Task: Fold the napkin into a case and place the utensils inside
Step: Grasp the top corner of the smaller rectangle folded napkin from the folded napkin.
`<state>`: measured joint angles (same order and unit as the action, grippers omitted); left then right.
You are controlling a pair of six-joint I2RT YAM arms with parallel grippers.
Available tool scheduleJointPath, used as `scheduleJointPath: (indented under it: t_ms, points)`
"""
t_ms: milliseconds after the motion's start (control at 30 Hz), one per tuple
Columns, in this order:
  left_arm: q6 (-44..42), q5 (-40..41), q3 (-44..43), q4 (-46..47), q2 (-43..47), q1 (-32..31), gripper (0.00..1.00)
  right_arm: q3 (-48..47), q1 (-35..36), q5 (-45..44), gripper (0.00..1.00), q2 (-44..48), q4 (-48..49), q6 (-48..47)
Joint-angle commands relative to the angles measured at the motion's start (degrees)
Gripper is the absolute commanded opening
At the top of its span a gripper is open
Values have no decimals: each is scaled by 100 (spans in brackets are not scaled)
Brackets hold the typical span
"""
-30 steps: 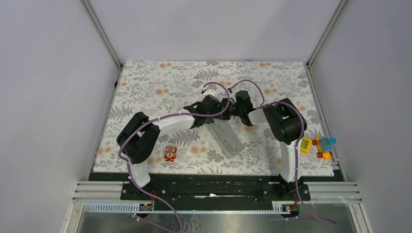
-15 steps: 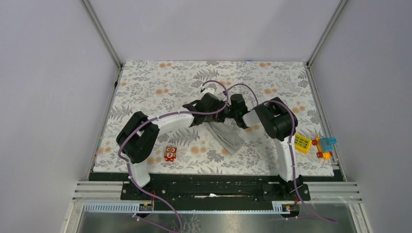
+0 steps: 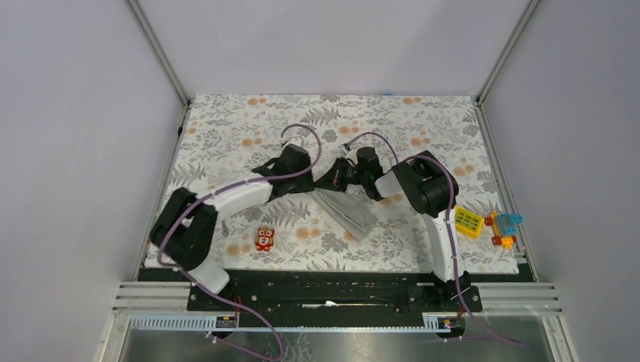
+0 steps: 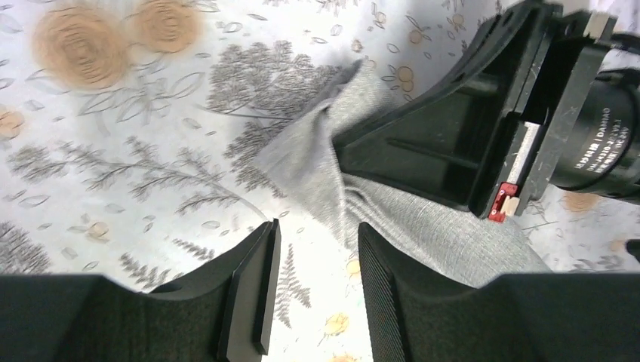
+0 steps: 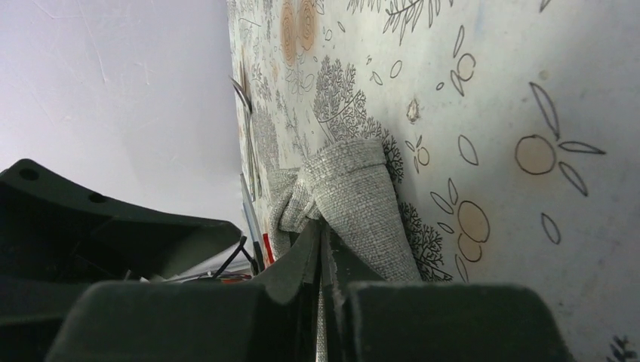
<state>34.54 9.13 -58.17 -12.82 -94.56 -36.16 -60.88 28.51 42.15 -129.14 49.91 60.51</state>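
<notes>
The napkin (image 3: pixel 349 213) lies as a narrow folded band on the floral-covered bench (image 3: pixel 226 136), slanting from the middle toward the near edge. The right gripper (image 5: pixel 322 234) is clamped tight on its far end, where the grey cloth bunches up around the fingers. The left gripper (image 4: pixel 315 230) hovers just beside that end, jaws apart with nothing between them. A red toy (image 3: pixel 264 239) sits near the front left, and a yellow block (image 3: pixel 469 221) lies well off to the right.

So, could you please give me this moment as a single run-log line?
left gripper: open, empty | right gripper: shut on far end of plain light-grey cloth napkin | napkin: folded narrow strip on floral-printed table cover
</notes>
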Motion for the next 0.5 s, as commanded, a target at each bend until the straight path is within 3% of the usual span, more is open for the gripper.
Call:
scheduleJointPath:
  t_ms: [0,167,333,467]
  points:
    - [530,-846,622,444,816,517,47,-190,79,68,4,7,-16,-90]
    - [624,-1413,759,802,294,713,46,-255,90,42,5,7,-205,-181]
    - [546,-1375,373,1139,-659,725,33,-403,157,-37,5,48,-709,-462]
    - [486,-1259,25,1210,-1035,628,31,-671,549,-179,5,161,-1453,-874]
